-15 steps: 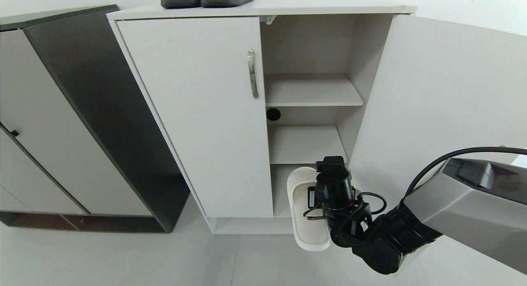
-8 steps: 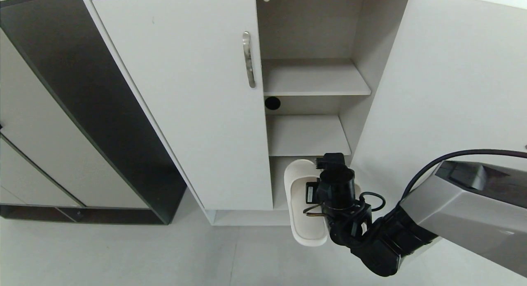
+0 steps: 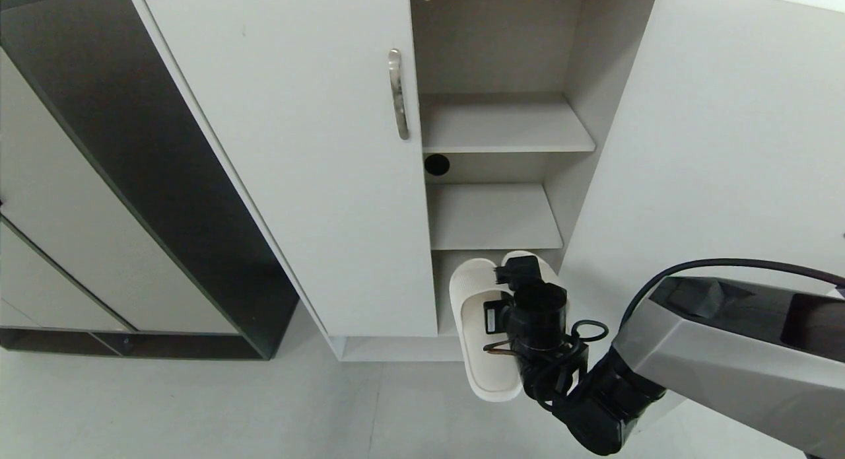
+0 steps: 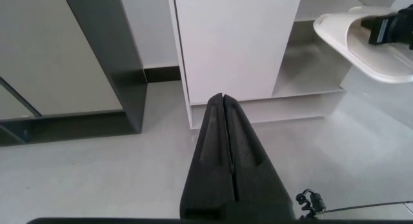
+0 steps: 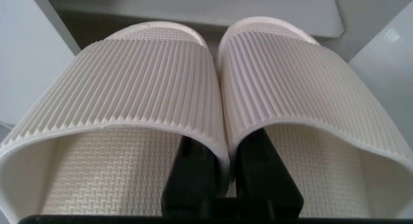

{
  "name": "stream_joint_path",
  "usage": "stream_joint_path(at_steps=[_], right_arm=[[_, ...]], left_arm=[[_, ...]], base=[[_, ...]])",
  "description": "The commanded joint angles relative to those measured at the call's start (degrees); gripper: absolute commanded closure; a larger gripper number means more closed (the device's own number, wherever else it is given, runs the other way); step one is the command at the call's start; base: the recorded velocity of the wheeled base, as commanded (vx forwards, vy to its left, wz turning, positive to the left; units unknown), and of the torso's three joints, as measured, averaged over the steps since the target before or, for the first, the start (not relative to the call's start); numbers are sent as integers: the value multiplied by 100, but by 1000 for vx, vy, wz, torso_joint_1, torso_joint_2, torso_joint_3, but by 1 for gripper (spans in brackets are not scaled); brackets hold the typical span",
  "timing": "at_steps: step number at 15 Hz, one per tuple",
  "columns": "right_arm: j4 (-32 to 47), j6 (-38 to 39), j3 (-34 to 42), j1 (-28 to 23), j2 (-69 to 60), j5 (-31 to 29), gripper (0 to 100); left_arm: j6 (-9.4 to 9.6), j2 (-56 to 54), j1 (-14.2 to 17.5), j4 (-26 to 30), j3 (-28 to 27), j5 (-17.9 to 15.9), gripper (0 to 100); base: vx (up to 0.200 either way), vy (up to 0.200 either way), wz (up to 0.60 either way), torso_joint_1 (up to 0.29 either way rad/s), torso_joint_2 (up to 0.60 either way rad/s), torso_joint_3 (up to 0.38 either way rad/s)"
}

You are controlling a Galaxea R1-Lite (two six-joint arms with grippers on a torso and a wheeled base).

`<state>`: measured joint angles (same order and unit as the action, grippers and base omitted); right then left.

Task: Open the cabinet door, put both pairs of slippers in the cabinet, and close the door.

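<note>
gripping the white slippers (image 3: 476,353) by their inner walls, right gripper (image 5: 227,162) sits at the bottom compartment mouth of the cabinet (image 3: 492,216); door (image 3: 693,148) open. left gripper (image 4: 223,102) clenched, empty. outstanding: release, second pair, closing.

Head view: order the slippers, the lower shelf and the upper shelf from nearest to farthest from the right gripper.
1. The slippers: held in the right gripper, lowest.
2. The lower shelf: inside, just above them.
3. The upper shelf: higher still, farthest up.

Open right door (image 3: 713,148) leaves the shelves (image 3: 492,218) reachable; shut left door (image 3: 297,162) blocks its side.
</note>
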<state>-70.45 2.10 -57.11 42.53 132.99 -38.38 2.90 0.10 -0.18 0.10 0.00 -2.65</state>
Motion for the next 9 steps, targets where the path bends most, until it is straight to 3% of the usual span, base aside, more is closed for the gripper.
stream_joint_path(at_steps=[1,3,9], right_arm=[[-21,1,-10,-26,87,-12,100],[-21,1,-10,-35,87,-12,100],[-285,-51,-63,-35,-1,-188,100]], left_arm=[[0,8,1,-1,0,1,100],[0,8,1,-1,0,1,100],[-18,8,1,-1,0,1,100]], base=[[0,0,0,0,0,0],[0,0,0,0,0,0],[200,0,0,0,3,1]])
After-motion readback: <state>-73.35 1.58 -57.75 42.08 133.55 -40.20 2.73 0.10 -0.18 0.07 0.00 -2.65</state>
